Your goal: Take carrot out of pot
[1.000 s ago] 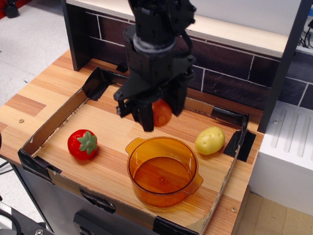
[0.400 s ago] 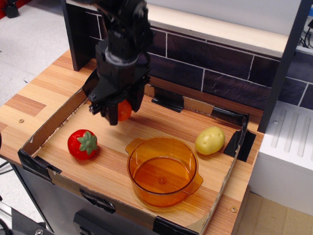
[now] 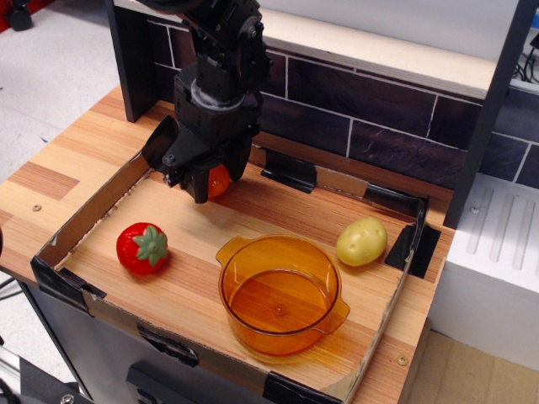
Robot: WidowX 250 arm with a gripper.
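Observation:
My black gripper is shut on the small orange carrot and holds it low over the back left of the wooden board, near the cardboard wall. The amber transparent pot stands empty at the front middle, well to the right of and in front of the gripper. Only part of the carrot shows between the fingers.
A red strawberry lies at the front left. A yellow potato lies to the right of the pot. A low cardboard wall with black tape rings the board. A dark tiled wall stands behind.
The gripper has carried the carrot from above the pot to the left and back, then lowered it toward the board's back left.

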